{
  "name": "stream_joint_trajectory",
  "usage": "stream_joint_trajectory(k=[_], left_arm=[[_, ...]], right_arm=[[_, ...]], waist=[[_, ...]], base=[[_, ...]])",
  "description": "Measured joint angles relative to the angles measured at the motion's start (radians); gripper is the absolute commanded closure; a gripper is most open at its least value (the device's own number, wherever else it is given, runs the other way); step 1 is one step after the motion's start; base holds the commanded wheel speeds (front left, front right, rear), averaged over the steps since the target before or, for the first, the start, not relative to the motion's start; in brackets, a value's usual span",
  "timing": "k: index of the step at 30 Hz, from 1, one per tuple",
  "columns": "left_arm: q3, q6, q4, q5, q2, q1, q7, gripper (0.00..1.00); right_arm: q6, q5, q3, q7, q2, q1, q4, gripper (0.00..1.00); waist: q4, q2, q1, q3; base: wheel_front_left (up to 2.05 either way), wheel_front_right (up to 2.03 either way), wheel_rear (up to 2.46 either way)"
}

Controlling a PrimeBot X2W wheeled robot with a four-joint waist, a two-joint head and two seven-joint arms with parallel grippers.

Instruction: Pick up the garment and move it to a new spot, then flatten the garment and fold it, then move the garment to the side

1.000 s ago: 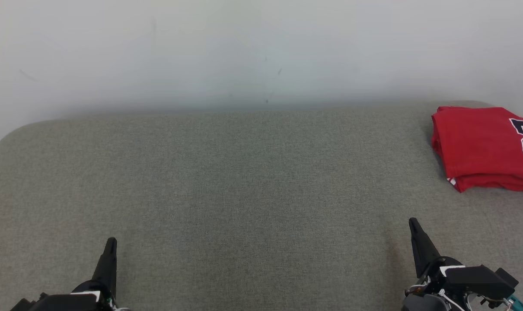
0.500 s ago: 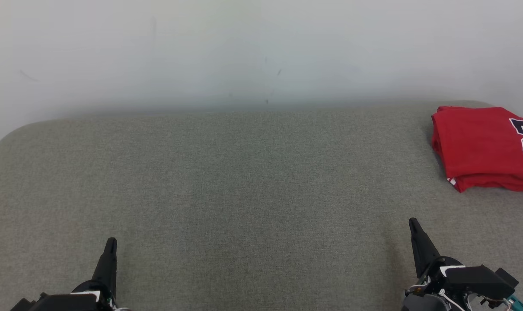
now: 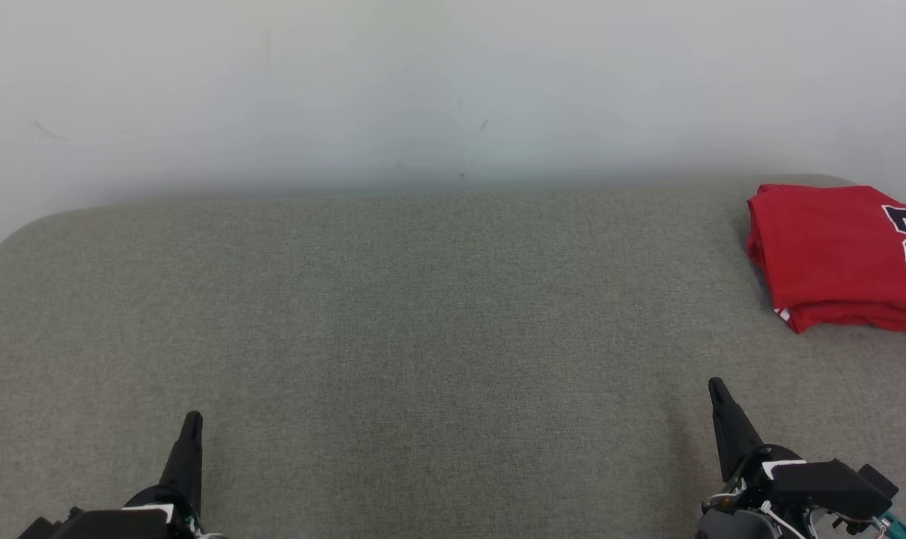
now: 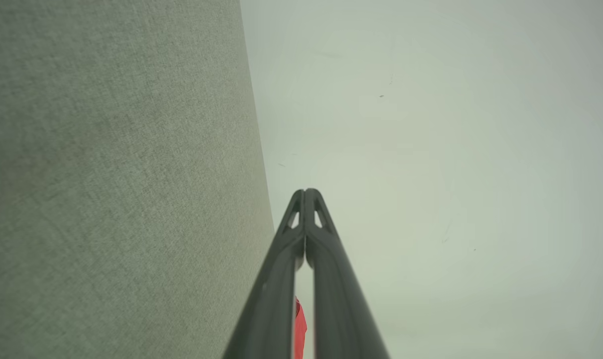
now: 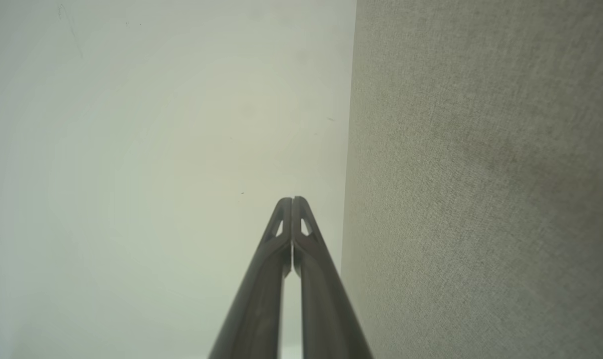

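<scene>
I read the folded red garment (image 3: 835, 254) at the frame's right edge as set aside, so my left gripper (image 3: 191, 421) and right gripper (image 3: 716, 388) rest closed and empty at the bottom.

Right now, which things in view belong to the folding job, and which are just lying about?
Job: red garment, folded, at far right; left tool, shut; right tool, shut.
Just background: grey fabric surface; pale wall.

A grey-green fabric surface (image 3: 423, 314) meets a plain pale wall (image 3: 423, 90).
</scene>
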Motion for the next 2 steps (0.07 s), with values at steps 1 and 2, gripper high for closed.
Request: stream_joint_trajectory(k=[1,2], left_arm=[[0.0,0.0,0.0,0.0,0.0,0.0,0.0,1.0],[0.0,0.0,0.0,0.0,0.0,0.0,0.0,1.0]], right_arm=[[0.0,0.0,0.0,0.0,0.0,0.0,0.0,1.0],[0.0,0.0,0.0,0.0,0.0,0.0,0.0,1.0]], waist=[[0.0,0.0,0.0,0.0],[0.0,0.0,0.0,0.0]], base=[[0.0,0.0,0.0],[0.0,0.0,0.0]])
